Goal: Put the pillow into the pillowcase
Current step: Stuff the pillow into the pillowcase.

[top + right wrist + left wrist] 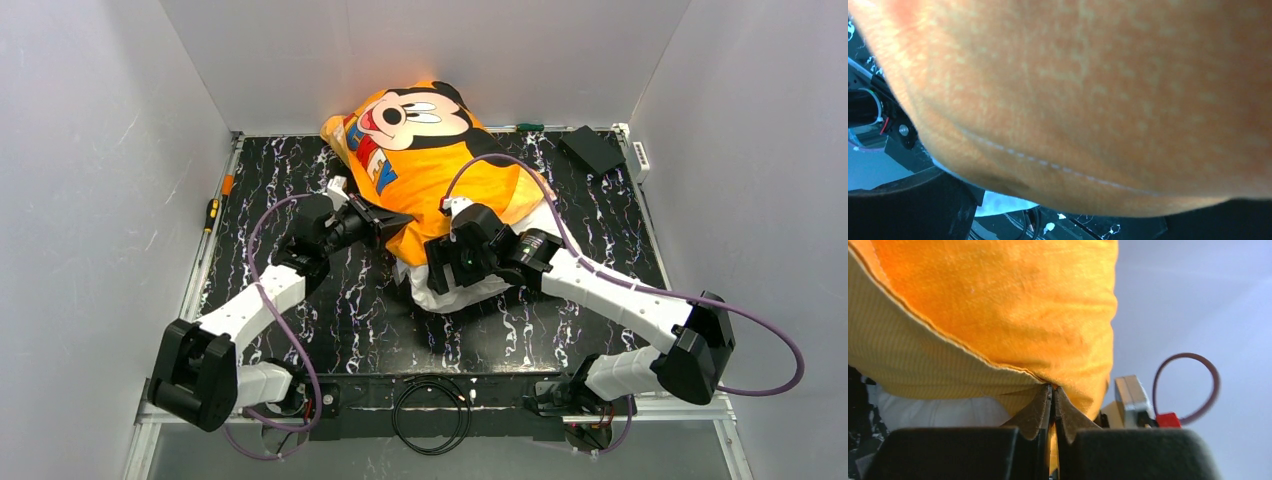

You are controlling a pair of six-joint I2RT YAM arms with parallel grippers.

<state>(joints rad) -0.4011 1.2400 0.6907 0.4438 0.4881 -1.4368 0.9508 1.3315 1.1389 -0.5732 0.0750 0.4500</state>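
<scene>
The orange pillowcase (430, 165), Mickey face up, lies at the back middle of the black marbled table (280, 310). The off-white pillow (455, 295) sticks out of its near open end. My left gripper (393, 222) is at the left of that opening. In the left wrist view this gripper (1053, 390) is shut on the orange hem (1013, 315), with the white pillow (933, 412) under it. My right gripper (447, 262) sits over the pillow at the opening. In the right wrist view its fingers (913, 207) stand apart, and the orange fabric (1088, 100) covers their tips.
A black box (592, 150) and a white power strip (640, 155) lie at the back right. A screwdriver (212, 212) lies along the left edge. A coiled black cable (432, 405) lies between the arm bases. Grey walls close in the left, back and right.
</scene>
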